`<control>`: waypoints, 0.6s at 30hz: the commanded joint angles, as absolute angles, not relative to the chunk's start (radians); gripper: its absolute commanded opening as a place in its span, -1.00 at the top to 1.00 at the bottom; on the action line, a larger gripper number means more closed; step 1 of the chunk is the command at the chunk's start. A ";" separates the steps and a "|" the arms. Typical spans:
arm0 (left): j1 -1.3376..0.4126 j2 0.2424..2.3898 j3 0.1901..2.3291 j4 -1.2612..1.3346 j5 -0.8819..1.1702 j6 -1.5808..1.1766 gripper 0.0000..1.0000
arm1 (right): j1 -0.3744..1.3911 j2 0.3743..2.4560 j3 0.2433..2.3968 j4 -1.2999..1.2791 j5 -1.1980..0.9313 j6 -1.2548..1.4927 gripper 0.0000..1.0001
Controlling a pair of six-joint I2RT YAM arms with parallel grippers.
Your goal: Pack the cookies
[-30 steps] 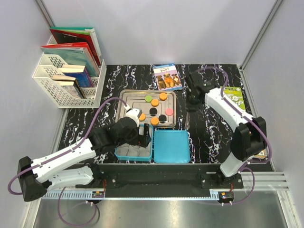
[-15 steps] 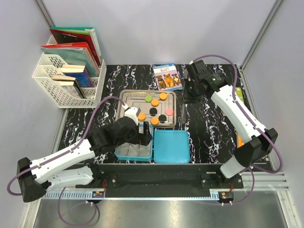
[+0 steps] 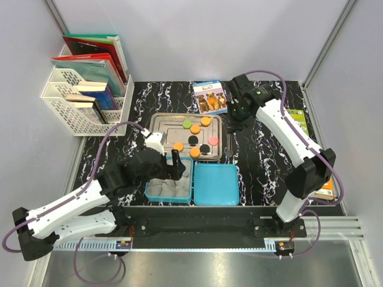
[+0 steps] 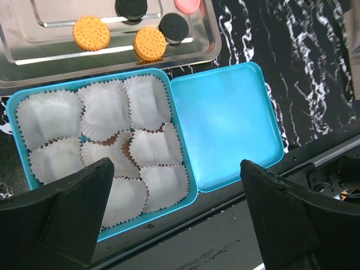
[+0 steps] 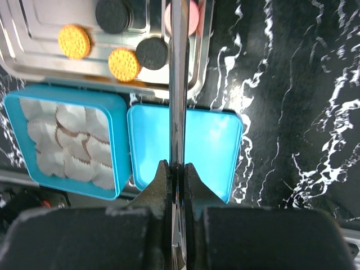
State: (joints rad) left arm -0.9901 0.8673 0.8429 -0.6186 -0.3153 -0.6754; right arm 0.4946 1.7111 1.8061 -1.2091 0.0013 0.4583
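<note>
Jaws wide on left pincer above blue box, right pincer clamped on thin metal strip

We reach our left arm from the table's near left corner toward its middle, left gripper spread wide, pointing more sideways than down. Our right arm arches toward the far edge, right gripper pinched on a thin metal strip

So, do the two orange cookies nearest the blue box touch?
Apart. The left wrist view shows bare tray between the left orange cookie and the right orange cookie.
</note>
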 commanded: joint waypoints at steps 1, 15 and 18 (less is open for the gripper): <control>-0.988 0.821 0.841 -0.615 -0.356 -0.696 -0.98 | 0.500 1.742 1.801 -1.235 -0.109 0.404 1.00; -0.988 0.790 0.778 -0.617 -0.341 -0.726 -0.98 | 0.535 1.775 1.595 -1.083 -0.058 0.371 1.00; -0.988 0.785 0.772 -0.621 -0.337 -0.732 -0.98 | 0.551 1.814 1.634 -1.089 -0.026 0.356 0.98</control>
State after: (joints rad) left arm -0.9897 0.8078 0.7753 -0.6460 -0.3218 -0.7158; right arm 0.5243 1.7721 1.5806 -1.1202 -0.0792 0.3920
